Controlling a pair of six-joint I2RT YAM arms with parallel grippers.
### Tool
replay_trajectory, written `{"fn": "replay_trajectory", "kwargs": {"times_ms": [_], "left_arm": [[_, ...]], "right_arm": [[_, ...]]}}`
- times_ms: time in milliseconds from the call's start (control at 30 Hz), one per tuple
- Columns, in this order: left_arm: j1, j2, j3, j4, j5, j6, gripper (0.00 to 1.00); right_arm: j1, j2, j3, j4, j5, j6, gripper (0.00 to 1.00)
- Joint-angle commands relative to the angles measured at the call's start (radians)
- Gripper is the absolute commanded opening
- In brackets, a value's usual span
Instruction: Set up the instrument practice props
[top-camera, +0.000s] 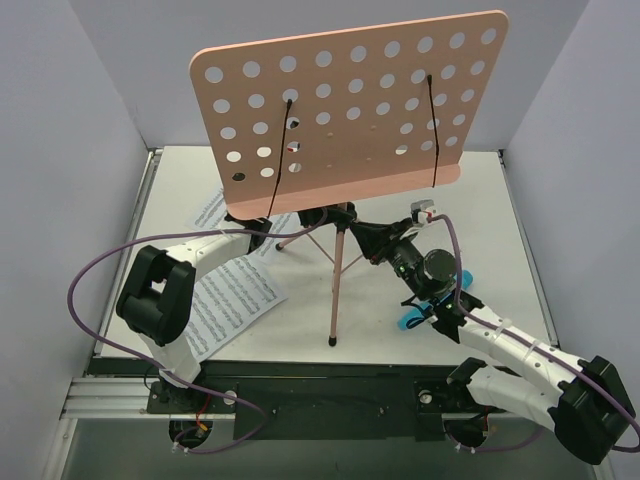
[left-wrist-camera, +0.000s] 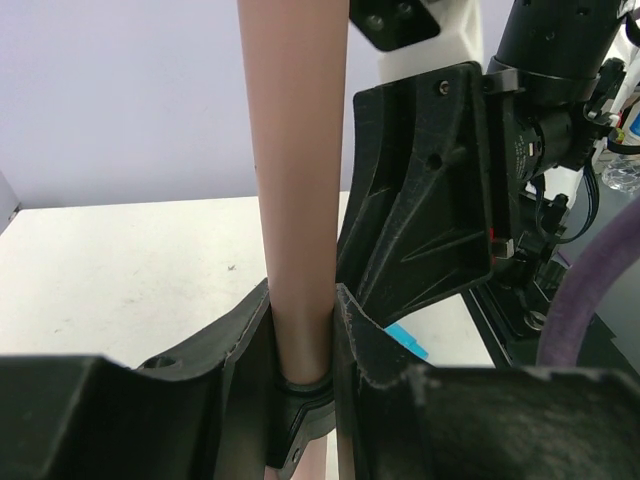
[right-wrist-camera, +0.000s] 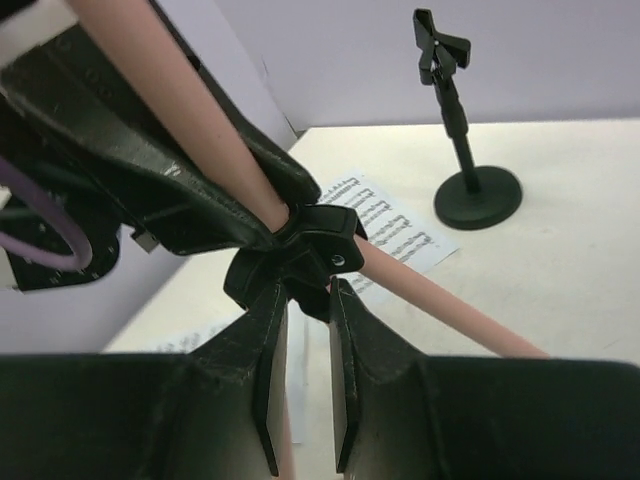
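Finding: the music stand (top-camera: 340, 183) is upright on the table (top-camera: 290, 335), with the left gripper (left-wrist-camera: 302, 305) closed on its pink post (left-wrist-camera: 295, 150). The fingers bear on both sides of the tube, directly above a black collar (left-wrist-camera: 300, 395). The right gripper (right-wrist-camera: 308, 290) shows only a narrow slit between its jaws, and its tips are at the black hub (right-wrist-camera: 300, 250) where the tripod legs (top-camera: 335, 290) spread. Whether it pinches the hub cannot be determined. Two sheets of printed music (top-camera: 235, 300) lie flat on the table beneath and inboard of the left arm, neither one held. A black clip stand (right-wrist-camera: 465, 150) on a round base stands well ahead of the right gripper.

Assessment: the stand appears light but top-heavy, since a broad perforated desk sits on a thin post. The smooth tube is likely to slip or turn in a loose grip, and the legs look thin enough to bend. Recommended holds are the post beside the collar or the hub itself, not the desk edge. The sheets are limp, so they are best pinched at an edge.
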Motion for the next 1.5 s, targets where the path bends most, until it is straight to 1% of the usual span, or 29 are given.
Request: {"fn": "replay_trajectory", "kwargs": {"times_ms": [0,133,200,233,400,467,567,633,733,800,833,867,900,933,967,1000,1033,1067,1100,1133,1167,1200,1233,1267,1333,1467], "left_arm": [[-0.009,0.040,-0.037,-0.084,0.079,-0.010,0.00],[-0.007,0.039,-0.037,-0.084,0.081,-0.012,0.00],[-0.009,0.039,-0.038,-0.084,0.081,-0.010,0.00],[-0.009,0.039,-0.038,-0.084,0.081,-0.010,0.00],[-0.007,0.037,-0.038,-0.084,0.081,-0.010,0.00],[-0.009,0.037,-0.037,-0.084,0.081,-0.010,0.00],[-0.007,0.037,-0.035,-0.084,0.081,-0.012,0.00],[-0.007,0.039,-0.034,-0.084,0.081,-0.010,0.00],[-0.007,0.039,-0.034,-0.084,0.079,-0.013,0.00],[-0.009,0.041,-0.030,-0.084,0.081,-0.013,0.00],[-0.007,0.042,-0.030,-0.084,0.081,-0.015,0.00],[-0.007,0.041,-0.029,-0.084,0.082,-0.016,0.00],[-0.007,0.042,-0.030,-0.083,0.082,-0.016,0.00],[-0.007,0.042,-0.030,-0.083,0.082,-0.016,0.00],[-0.007,0.041,-0.030,-0.083,0.082,-0.018,0.00],[-0.009,0.042,-0.030,-0.081,0.082,-0.016,0.00],[-0.009,0.042,-0.032,-0.080,0.082,-0.019,0.00],[-0.009,0.041,-0.032,-0.078,0.082,-0.021,0.00],[-0.009,0.041,-0.032,-0.077,0.084,-0.021,0.00],[-0.009,0.041,-0.030,-0.075,0.082,-0.024,0.00],[-0.009,0.039,-0.032,-0.075,0.082,-0.022,0.00],[-0.009,0.039,-0.032,-0.075,0.082,-0.024,0.00],[-0.009,0.039,-0.030,-0.075,0.082,-0.025,0.00],[-0.009,0.040,-0.030,-0.075,0.082,-0.024,0.00],[-0.009,0.041,-0.029,-0.074,0.082,-0.029,0.00],[-0.009,0.037,-0.029,-0.074,0.084,-0.032,0.00]], "right_arm": [[-0.018,-0.008,-0.038,0.021,0.248,0.396,0.00],[-0.018,0.005,-0.032,-0.011,0.296,0.667,0.00],[-0.018,0.011,-0.026,-0.040,0.315,0.778,0.00],[-0.018,0.016,-0.024,-0.051,0.323,0.804,0.00],[-0.017,0.024,-0.031,-0.101,0.363,1.077,0.00],[-0.015,0.022,-0.029,-0.138,0.368,1.192,0.00],[-0.007,0.013,-0.017,-0.267,0.371,1.373,0.00],[0.003,0.016,-0.012,-0.301,0.371,1.422,0.00],[0.008,0.012,-0.014,-0.252,0.394,1.360,0.00],[0.000,-0.014,-0.015,-0.188,0.385,1.190,0.01],[-0.003,-0.027,-0.014,-0.181,0.386,1.080,0.05],[-0.003,-0.057,-0.006,-0.192,0.380,1.017,0.14],[-0.006,-0.076,-0.001,-0.194,0.372,0.895,0.19],[-0.007,-0.103,0.015,-0.201,0.344,0.836,0.29],[-0.007,-0.116,0.025,-0.212,0.328,0.700,0.37],[-0.007,-0.134,0.043,-0.233,0.293,0.642,0.46],[-0.010,-0.140,0.048,-0.241,0.271,0.523,0.49],[-0.015,-0.151,0.054,-0.249,0.232,0.477,0.53],[-0.030,-0.156,0.055,-0.252,0.199,0.396,0.54],[-0.046,-0.157,0.055,-0.252,0.123,0.343,0.55],[-0.081,-0.157,0.055,-0.252,0.083,0.324,0.55],[-0.098,-0.151,0.052,-0.241,-0.003,0.300,0.55],[-0.124,-0.145,0.046,-0.229,-0.035,0.286,0.55],[-0.144,-0.131,0.040,-0.202,-0.104,0.256,0.55],[-0.158,-0.101,0.040,-0.168,-0.170,0.222,0.54],[-0.165,-0.042,0.038,-0.057,-0.224,0.214,0.52]]}}
